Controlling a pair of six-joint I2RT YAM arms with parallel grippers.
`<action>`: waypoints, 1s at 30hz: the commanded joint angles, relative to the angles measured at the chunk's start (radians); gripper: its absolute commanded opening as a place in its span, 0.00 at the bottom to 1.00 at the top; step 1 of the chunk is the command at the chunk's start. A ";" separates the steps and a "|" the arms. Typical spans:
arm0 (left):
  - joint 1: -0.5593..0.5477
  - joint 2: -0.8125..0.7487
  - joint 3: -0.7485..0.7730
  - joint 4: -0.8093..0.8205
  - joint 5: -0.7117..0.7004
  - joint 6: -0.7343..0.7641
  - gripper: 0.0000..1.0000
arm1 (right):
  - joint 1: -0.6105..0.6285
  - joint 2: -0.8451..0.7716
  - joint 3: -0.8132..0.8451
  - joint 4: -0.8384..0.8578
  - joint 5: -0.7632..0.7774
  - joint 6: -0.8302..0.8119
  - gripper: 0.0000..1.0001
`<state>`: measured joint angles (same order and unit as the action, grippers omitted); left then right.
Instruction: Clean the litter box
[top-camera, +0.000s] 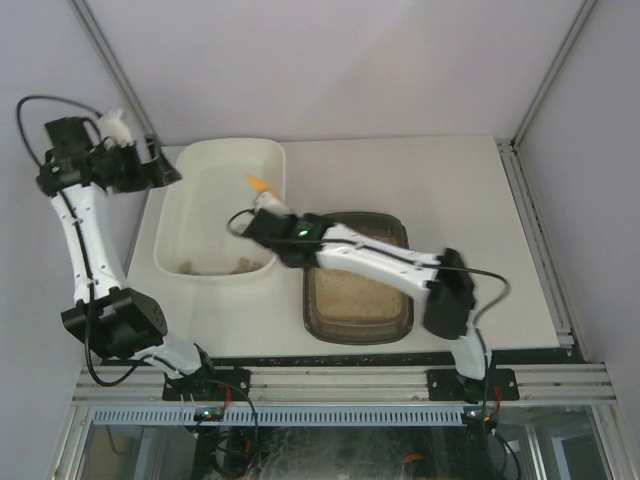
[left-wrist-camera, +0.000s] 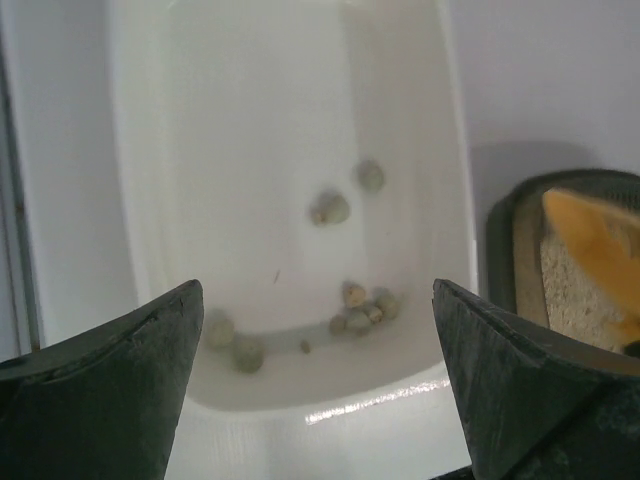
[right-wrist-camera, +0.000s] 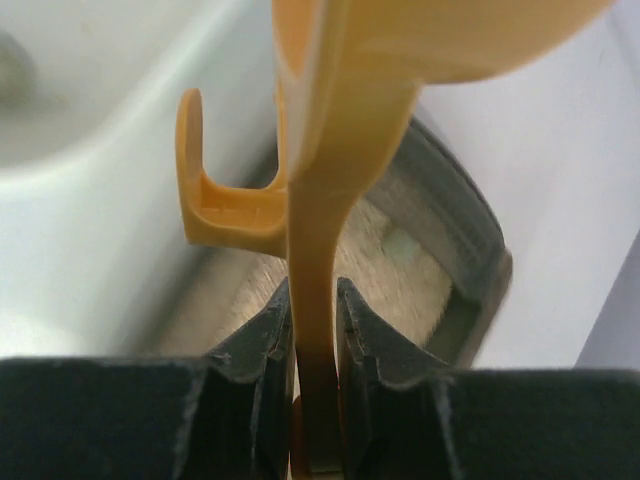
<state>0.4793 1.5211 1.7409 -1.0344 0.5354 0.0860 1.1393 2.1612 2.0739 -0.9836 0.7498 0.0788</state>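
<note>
The litter box (top-camera: 358, 337) is a dark tray with beige litter, standing right of centre; its rim also shows in the left wrist view (left-wrist-camera: 497, 240) and the right wrist view (right-wrist-camera: 478, 235). My right gripper (top-camera: 266, 206) (right-wrist-camera: 315, 300) is shut on the handle of an orange scoop (top-camera: 259, 184) (right-wrist-camera: 320, 150) (left-wrist-camera: 595, 250). It holds the scoop above the gap between the litter box and the white tub (top-camera: 225, 143). My left gripper (top-camera: 172, 170) (left-wrist-camera: 318, 330) hangs open and holds nothing, over the tub's far left end.
The white tub (left-wrist-camera: 200, 150) (right-wrist-camera: 90, 230) holds several greyish clumps (top-camera: 240, 264) (left-wrist-camera: 360, 305), most near its front end. Metal frame posts stand at the table's back corners. A rail runs along the front edge.
</note>
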 joint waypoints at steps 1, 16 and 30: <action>-0.264 0.077 0.220 -0.045 0.070 0.189 1.00 | -0.163 -0.497 -0.272 0.014 -0.272 0.273 0.00; -1.005 0.693 0.577 -0.159 -0.126 0.426 1.00 | -0.426 -1.125 -1.084 0.040 -1.013 0.699 0.00; -1.054 0.816 0.438 -0.039 -0.265 0.489 1.00 | -0.442 -1.213 -1.260 0.143 -1.092 0.800 0.00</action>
<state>-0.5728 2.3440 2.2662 -1.1675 0.3660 0.5526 0.7021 0.9318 0.8139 -0.9073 -0.2947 0.8524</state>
